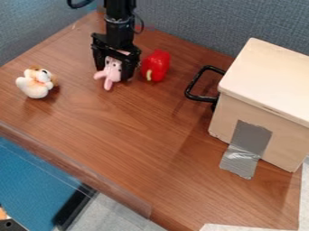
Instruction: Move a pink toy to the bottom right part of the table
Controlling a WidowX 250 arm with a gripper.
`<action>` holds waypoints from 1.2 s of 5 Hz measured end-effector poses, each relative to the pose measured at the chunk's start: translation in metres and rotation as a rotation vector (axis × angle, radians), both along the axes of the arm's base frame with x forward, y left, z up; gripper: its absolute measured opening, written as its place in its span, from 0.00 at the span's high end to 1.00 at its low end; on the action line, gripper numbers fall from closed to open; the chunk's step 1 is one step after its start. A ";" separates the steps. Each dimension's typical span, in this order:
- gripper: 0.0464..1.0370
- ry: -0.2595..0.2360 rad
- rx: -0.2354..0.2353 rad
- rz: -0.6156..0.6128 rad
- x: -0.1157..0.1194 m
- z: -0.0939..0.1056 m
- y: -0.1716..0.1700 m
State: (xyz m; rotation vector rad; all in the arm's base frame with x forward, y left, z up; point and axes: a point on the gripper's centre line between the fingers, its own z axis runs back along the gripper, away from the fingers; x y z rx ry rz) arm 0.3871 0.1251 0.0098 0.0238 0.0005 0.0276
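The black gripper (pixel 114 73) hangs low over the upper left part of the table, with its fingers spread on either side of the pink toy (pixel 109 76). The toy's head is between the fingers and partly hidden by them, while its pink lower parts stick out below, toward the camera. The gripper is open around the toy, and its right finger covers part of the toy's right side. The wooden table (pixel 138 131) lies beneath both.
A red toy pepper (pixel 156 66) lies just right of the gripper. On the far left is a white and orange plush toy (pixel 36 83). At the right stands a pale wooden box (pixel 267 108) with a black handle (pixel 195 84) and grey tape (pixel 246 146). Grey partitions line the back.
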 end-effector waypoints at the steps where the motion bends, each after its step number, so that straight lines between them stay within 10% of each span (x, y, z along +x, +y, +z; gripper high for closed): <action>1: 0.37 0.005 -0.016 -0.016 0.000 0.001 -0.007; 3: 0.63 -0.118 -0.037 -0.054 -0.013 0.056 -0.046; 6: 0.63 -0.063 -0.057 -0.207 -0.083 0.031 -0.092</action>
